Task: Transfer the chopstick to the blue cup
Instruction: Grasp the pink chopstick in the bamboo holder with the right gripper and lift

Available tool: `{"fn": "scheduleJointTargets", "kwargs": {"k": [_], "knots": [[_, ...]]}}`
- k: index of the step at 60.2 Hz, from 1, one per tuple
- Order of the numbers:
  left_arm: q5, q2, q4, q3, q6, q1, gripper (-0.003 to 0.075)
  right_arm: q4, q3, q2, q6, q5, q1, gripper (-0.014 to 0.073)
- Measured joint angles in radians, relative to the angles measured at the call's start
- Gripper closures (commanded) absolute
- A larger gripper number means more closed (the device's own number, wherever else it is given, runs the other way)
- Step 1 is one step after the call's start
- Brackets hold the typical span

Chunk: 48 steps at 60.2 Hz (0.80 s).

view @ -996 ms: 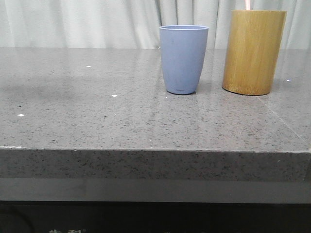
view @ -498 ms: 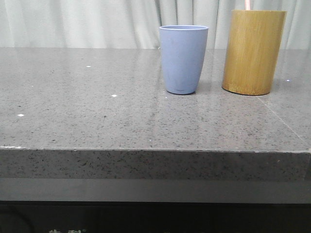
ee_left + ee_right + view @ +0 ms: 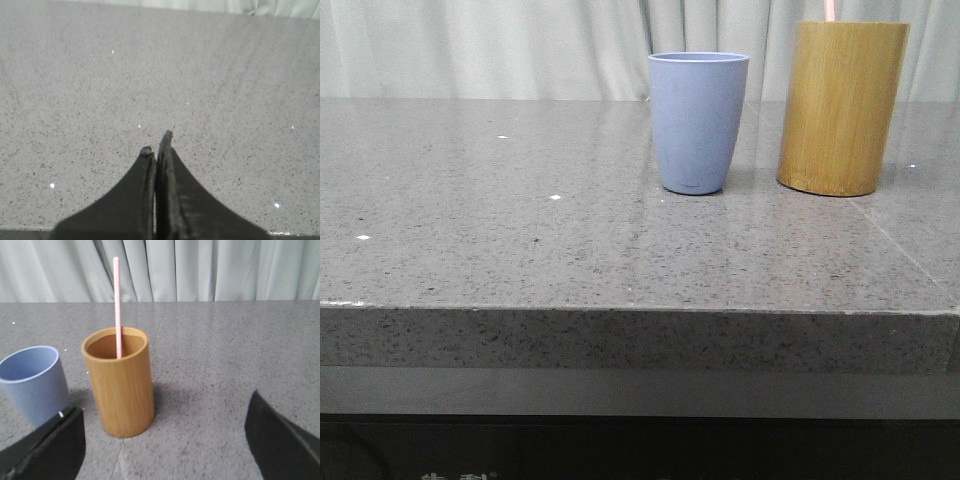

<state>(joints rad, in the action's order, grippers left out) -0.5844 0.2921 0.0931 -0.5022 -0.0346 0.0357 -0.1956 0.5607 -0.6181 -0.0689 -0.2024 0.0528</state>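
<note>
Step in hand, by judgement: approach, grasp not yet made. Chopstick (image 3: 117,305) standing upright inside bamboo holder (image 3: 121,380), blue cup (image 3: 34,381) just beside holder and empty as far as visible. Right gripper (image 3: 165,440) spread wide, holding nothing, facing holder; left gripper (image 3: 159,150) closed on nothing over bare table (image 3: 75,100). Next: pinch stick above holder rim, lift straight clear.

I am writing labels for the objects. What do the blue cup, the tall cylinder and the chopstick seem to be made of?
Blue cup: likely matte plastic, uniform, no shine. Tall cylinder: apparently bamboo or wood, yellow-brown with vertical grain. Chopstick: smooth pale pink, perhaps plastic; too thin to tell.
</note>
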Motion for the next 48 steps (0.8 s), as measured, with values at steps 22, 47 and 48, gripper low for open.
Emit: {"fn": "scheduleJointTargets", "kwargs": {"k": [22, 47, 48], "knots": [[0.005, -0.078, 0.000, 0.016, 0.000, 0.000, 0.0739, 0.000, 0.358, -0.524, 0.000, 0.170, 0.099, -0.0059], [0.005, -0.078, 0.000, 0.016, 0.000, 0.000, 0.0739, 0.000, 0.730, -0.988, 0.000, 0.181, 0.116, -0.0058], [0.005, -0.078, 0.000, 0.016, 0.000, 0.000, 0.0739, 0.000, 0.737, -0.996, 0.000, 0.181, 0.116, -0.0053]]}}
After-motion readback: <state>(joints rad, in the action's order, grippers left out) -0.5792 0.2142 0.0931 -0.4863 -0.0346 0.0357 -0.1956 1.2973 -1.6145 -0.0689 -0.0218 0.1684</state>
